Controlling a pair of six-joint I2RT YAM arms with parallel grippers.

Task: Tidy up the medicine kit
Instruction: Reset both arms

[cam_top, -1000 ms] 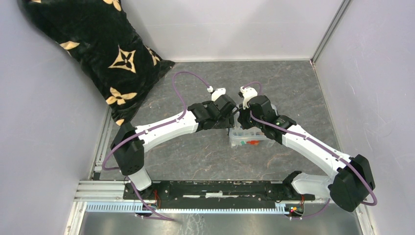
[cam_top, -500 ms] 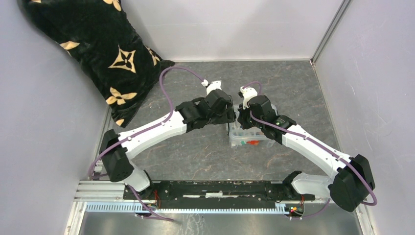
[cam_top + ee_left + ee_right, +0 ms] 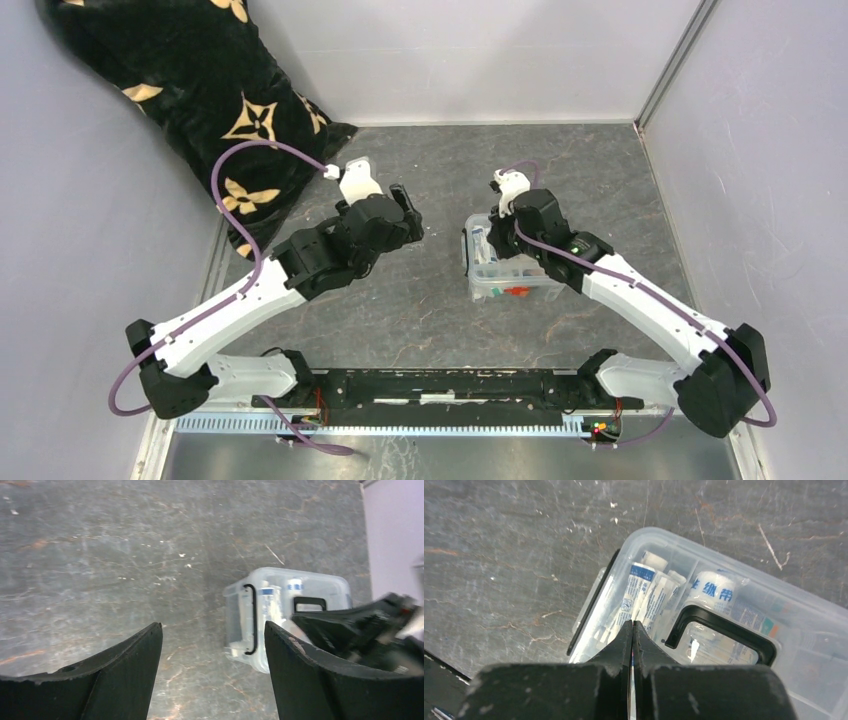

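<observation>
Left arm: has drawn back to the left. A second ago its wrist hung beside the right wrist over the medicine kit; now it stands well apart from the box.
Left jaws: spread wide and empty, wider than a second ago, with bare desk between them.
Right jaws: unchanged, pressed shut with nothing between them, poised over the kit's lid just beside the black handle.
Medicine kit: in the same spot as before, directly beneath the right jaws. It lies ahead of the left jaws, off toward the finger nearer the right arm. The lid is on.
Hidden: the right arm covers the kit's right part from above. Whether the right tips touch the lid cannot be told. The left-wrist view blurs the right wrist at its edge. The red mark on the kit's near wall is too small to read.
Contents: white tubes and a roll with blue print show through the lid, their wording unclear.
Long axis: runs side to side across the desk. One short end, with its black side clip, faces the left jaws; the other end lies under the right arm.
Far: a black cushion with gold flowers lies beyond the left jaws against the wall, not shifted.
</observation>
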